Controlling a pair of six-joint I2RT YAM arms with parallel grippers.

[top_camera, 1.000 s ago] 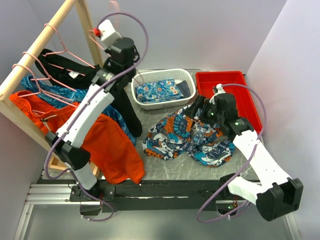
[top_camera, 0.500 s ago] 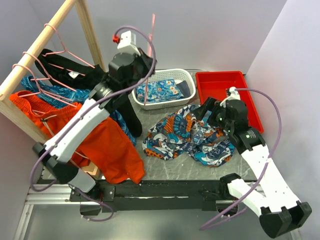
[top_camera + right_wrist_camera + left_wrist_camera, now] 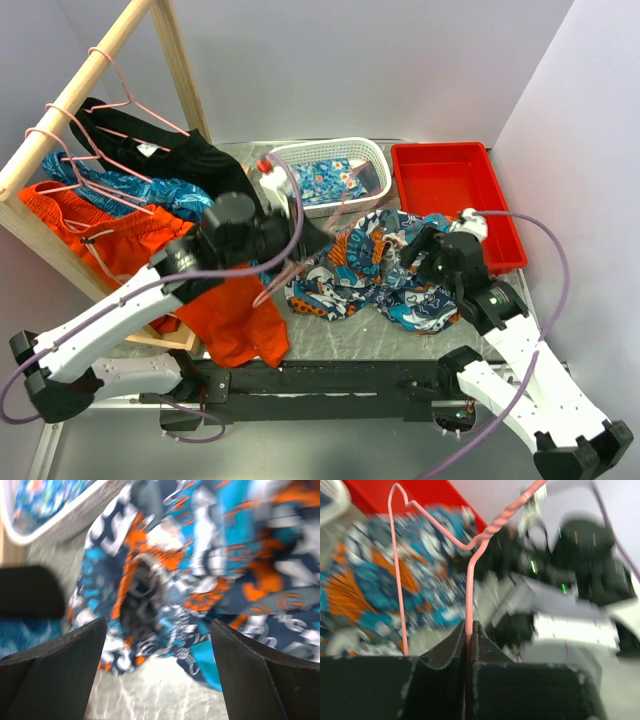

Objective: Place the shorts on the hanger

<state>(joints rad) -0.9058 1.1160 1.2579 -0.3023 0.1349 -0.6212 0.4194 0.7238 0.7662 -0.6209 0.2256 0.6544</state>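
The patterned orange, teal and navy shorts (image 3: pixel 375 272) lie crumpled on the table's middle; they also show in the left wrist view (image 3: pixel 365 575) and the right wrist view (image 3: pixel 210 565). My left gripper (image 3: pixel 303 243) is shut on a thin pink wire hanger (image 3: pixel 275 283), held in mid-air just left of the shorts. In the left wrist view the hanger wire (image 3: pixel 469 585) is pinched between my left gripper's (image 3: pixel 469 630) jaws. My right gripper (image 3: pixel 424 252) hovers over the shorts' right part. In the right wrist view my right gripper (image 3: pixel 157 645) is open and empty above the cloth.
A white basket (image 3: pixel 372 152) with blue floral cloth and a red tray (image 3: pixel 450 180) stand at the back. A wooden rack (image 3: pixel 70 90) at the left carries pink hangers (image 3: pixel 110 95) with black, blue and orange clothes (image 3: pixel 235 325).
My left arm has swung down from high at the back to mid-air beside the shorts, carrying the hanger. My right arm has drawn back a little toward the near right.
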